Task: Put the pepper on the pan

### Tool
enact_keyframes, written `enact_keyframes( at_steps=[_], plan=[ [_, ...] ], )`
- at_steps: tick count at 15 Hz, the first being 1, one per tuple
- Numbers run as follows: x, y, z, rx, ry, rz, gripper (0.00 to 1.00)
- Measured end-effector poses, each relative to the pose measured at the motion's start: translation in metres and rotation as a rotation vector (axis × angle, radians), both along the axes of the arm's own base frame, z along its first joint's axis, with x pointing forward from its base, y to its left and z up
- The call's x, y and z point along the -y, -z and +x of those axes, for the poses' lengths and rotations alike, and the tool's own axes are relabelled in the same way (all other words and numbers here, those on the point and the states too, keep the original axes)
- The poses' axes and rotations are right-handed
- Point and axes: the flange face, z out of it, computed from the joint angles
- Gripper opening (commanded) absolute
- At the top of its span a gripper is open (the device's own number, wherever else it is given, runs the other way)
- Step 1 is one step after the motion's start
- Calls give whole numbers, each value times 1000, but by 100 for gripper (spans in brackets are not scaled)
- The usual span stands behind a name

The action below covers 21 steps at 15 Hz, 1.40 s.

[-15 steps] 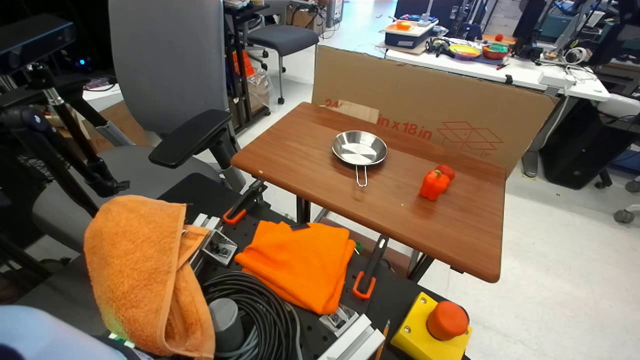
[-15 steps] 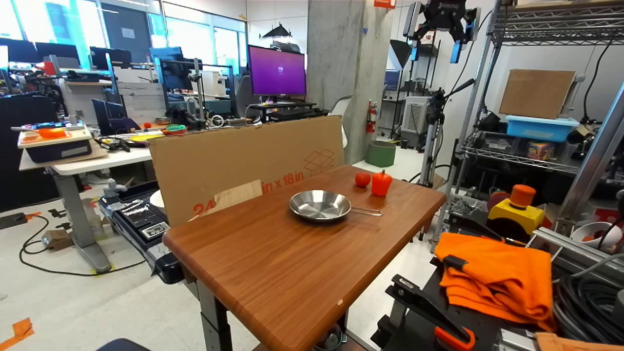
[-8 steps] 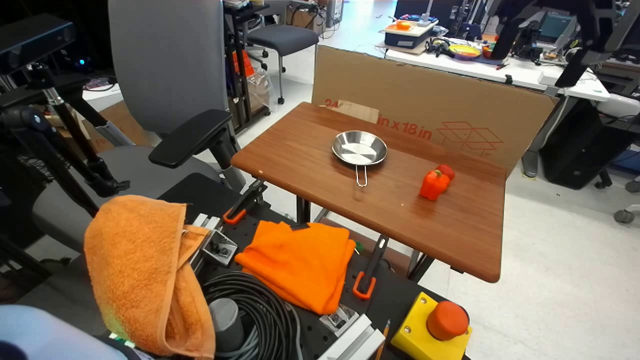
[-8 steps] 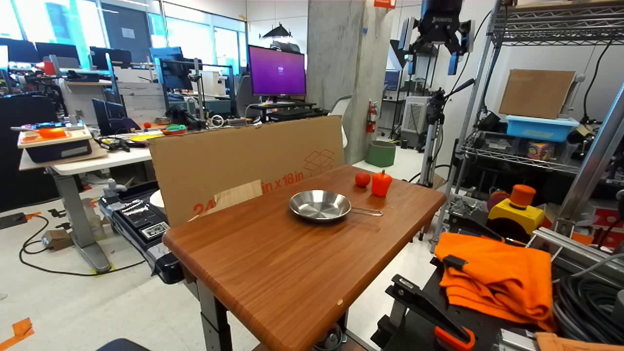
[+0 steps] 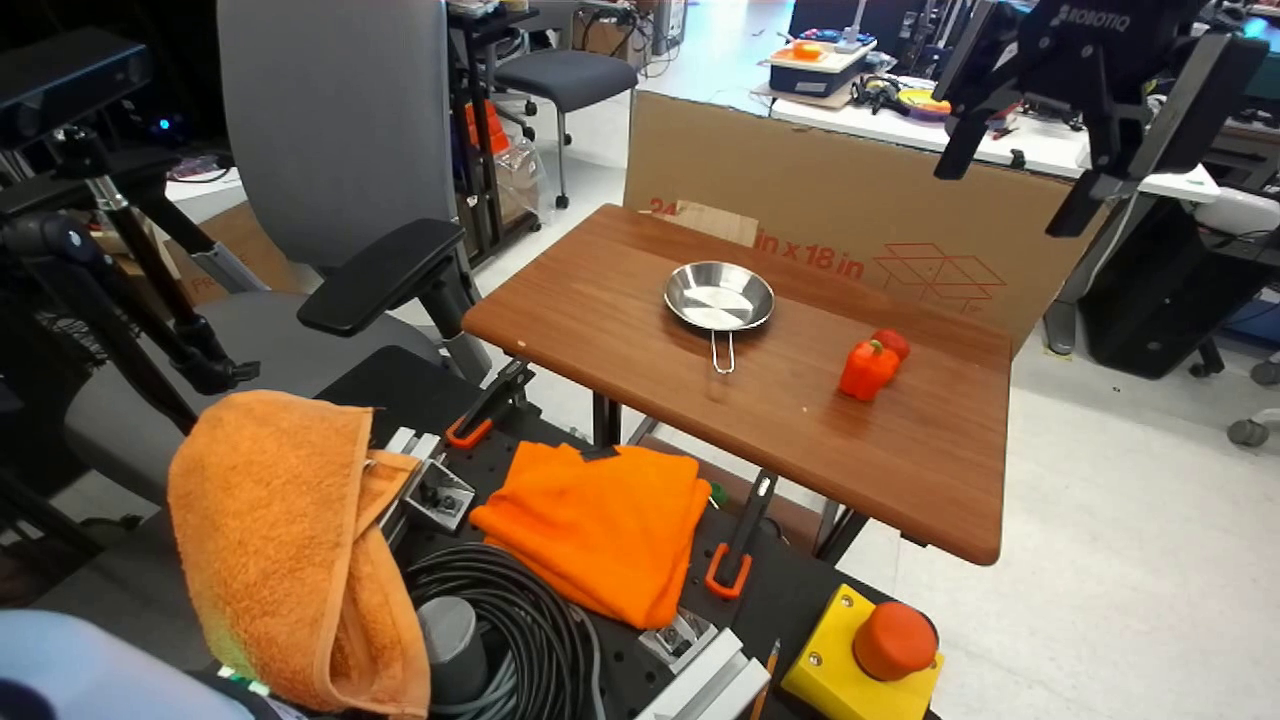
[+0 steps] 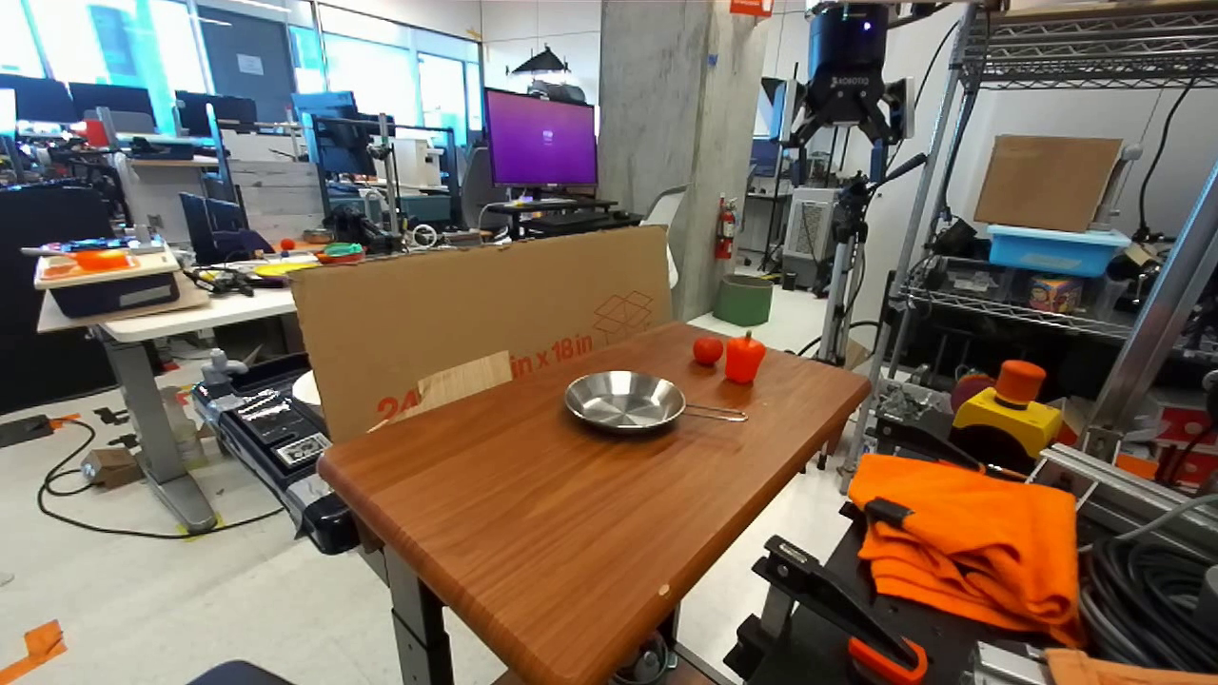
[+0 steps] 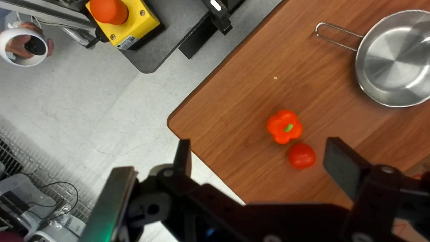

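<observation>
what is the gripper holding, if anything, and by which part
Nothing is held: the gripper hangs open, and the pepper stands on the table.

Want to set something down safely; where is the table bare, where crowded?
A broad patch of table runs from the pan to the end away from the pepper. Between pan and pepper lies a smaller gap. Crowded: where the pepper and red piece sit close together.

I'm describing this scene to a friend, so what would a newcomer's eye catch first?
Probably the orange-red pepper, standing on the brown table beside a smaller red piece. Next, the shiny pan, apart from them on the same table. The open hand hangs above table height.
</observation>
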Motion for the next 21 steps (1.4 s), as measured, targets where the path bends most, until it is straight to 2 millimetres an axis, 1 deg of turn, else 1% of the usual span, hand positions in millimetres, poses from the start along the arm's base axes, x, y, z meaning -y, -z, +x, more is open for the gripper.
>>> enact_keyframes(
  at_steps=[4,10,14,17,21],
  plan=[
    [-3,3,1,-3,11,12,100],
    [-2,-16,16,117,18,-27,100],
    [-2,-21,22,184,20,-4,100],
    [-2,-20,23,210,-51,0,100],
    [-2,-9,20,215,-156,-9,100]
  ],
)
